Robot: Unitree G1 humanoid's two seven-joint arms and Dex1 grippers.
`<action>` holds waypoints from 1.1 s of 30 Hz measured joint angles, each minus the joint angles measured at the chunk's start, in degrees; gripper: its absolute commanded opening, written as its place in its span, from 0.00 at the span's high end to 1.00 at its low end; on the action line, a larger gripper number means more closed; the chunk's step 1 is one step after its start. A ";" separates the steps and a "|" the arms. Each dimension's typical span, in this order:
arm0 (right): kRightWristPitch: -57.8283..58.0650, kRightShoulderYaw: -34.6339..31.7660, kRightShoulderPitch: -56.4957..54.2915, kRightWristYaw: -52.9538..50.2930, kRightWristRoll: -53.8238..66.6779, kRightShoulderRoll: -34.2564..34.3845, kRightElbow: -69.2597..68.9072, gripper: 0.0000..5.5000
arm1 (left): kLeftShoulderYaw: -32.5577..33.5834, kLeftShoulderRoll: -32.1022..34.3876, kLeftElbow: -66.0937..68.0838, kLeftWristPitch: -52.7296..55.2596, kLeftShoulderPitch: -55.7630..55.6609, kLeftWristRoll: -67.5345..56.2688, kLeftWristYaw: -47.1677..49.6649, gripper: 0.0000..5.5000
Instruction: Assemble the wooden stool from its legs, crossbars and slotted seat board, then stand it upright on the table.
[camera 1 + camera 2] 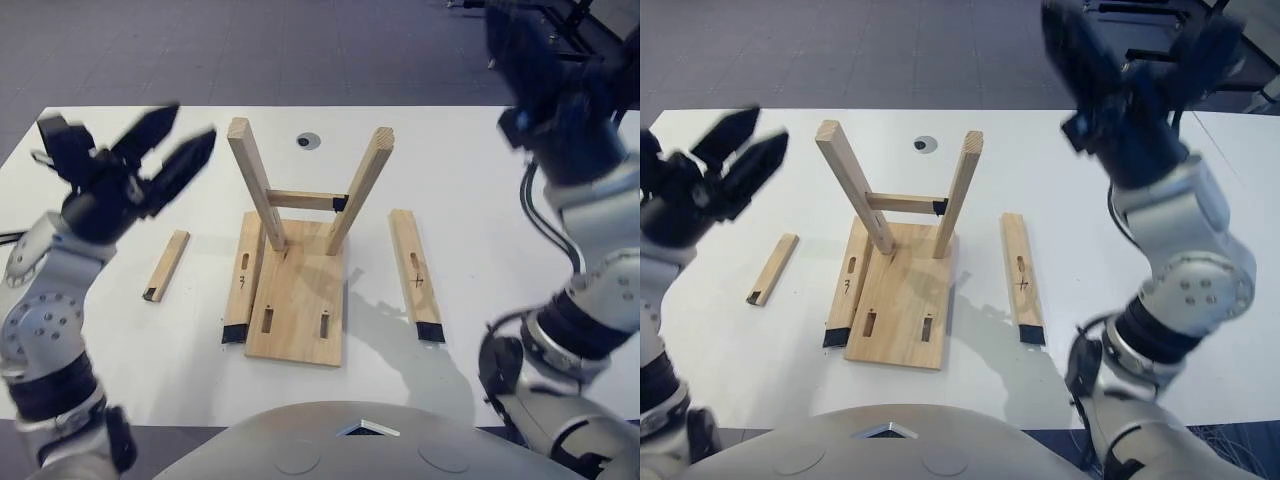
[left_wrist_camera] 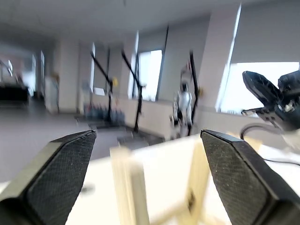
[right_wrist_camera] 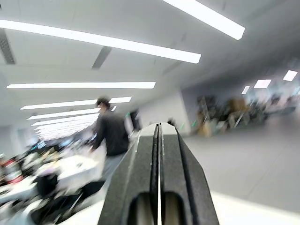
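Currently, left gripper (image 1: 188, 128) hangs above the table, fingers apart. Loose crossbar (image 1: 166, 265) lies at its six o'clock, long axis one-to-seven, near the seat board (image 1: 300, 300). Right gripper (image 3: 159, 129), fingers together, is well apart.

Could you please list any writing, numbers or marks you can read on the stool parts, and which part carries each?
"X" (a pen-drawn cross, possibly a plus): on the right flat leg, lying right of the seat board.
Pen mark on the left flat leg, against the board's left edge: too small to read.
Nothing else legible.
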 measured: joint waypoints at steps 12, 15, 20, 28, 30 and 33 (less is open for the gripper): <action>-16.50 30.15 28.11 23.37 -35.66 -15.04 -1.74 0.62 | -17.36 3.81 -2.33 -5.77 20.99 15.03 -10.24 0.02; -16.54 33.96 27.86 28.48 -36.22 -19.02 -1.73 0.60 | -21.83 8.35 -2.54 -6.00 21.92 21.55 -11.07 0.02; -14.25 34.78 27.84 31.30 -35.39 -22.77 -2.47 0.60 | -24.01 14.29 -5.20 -6.67 26.11 26.88 -12.96 0.02; -21.13 43.11 22.84 31.10 -47.53 -23.56 0.50 0.60 | -30.77 17.13 -7.69 -9.92 18.67 37.32 -10.96 0.02; -21.85 43.25 21.36 30.63 -48.21 -22.57 0.96 0.60 | -33.55 17.61 -7.48 -11.27 17.62 41.01 -10.25 0.02; -21.91 43.04 20.31 30.11 -48.18 -21.55 2.29 0.60 | -35.18 20.13 -7.20 -13.34 18.85 43.58 -12.02 0.02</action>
